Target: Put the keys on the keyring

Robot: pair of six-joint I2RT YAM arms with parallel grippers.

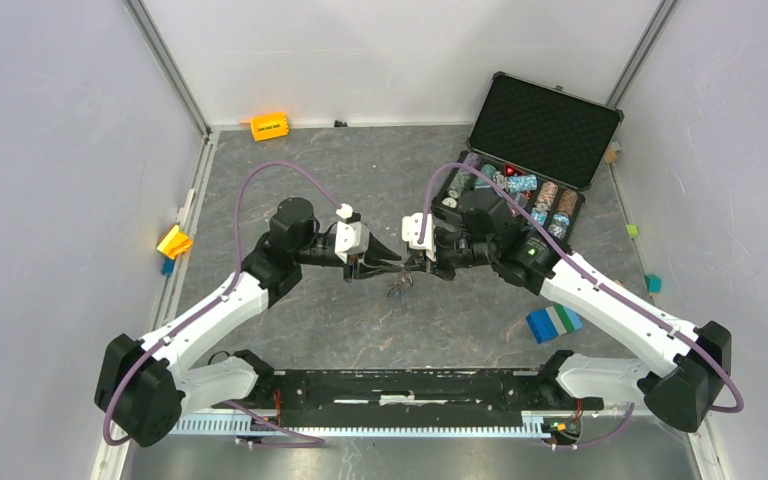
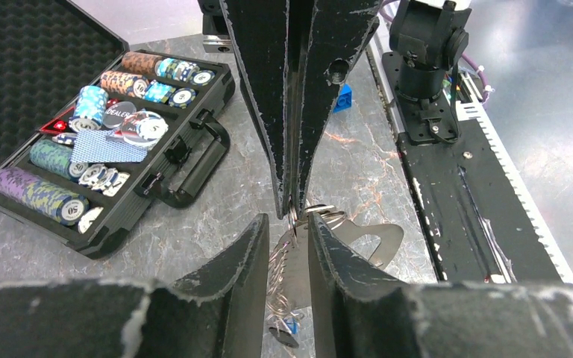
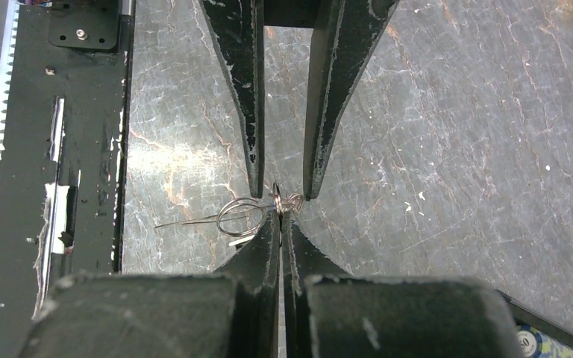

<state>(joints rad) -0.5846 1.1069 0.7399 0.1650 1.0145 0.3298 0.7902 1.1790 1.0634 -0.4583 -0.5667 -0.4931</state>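
At the middle of the grey marbled desk (image 1: 360,330), walled in white, the keyring (image 2: 369,237) is pinched by the closed right gripper (image 3: 280,218); the left gripper (image 2: 289,225) is held slightly parted around its coil.

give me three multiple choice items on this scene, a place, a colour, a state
1. In the top view, where is the poker chip case? A far right B near left C near centre
2. What colour is the rearmost block? A pink B orange C black
3. The right gripper has its jaws: A wide open B out of view C shut on the keyring
Key: A, it lies open at far right; B, plainly orange; C, the jaws meet on its wire in the right wrist view.
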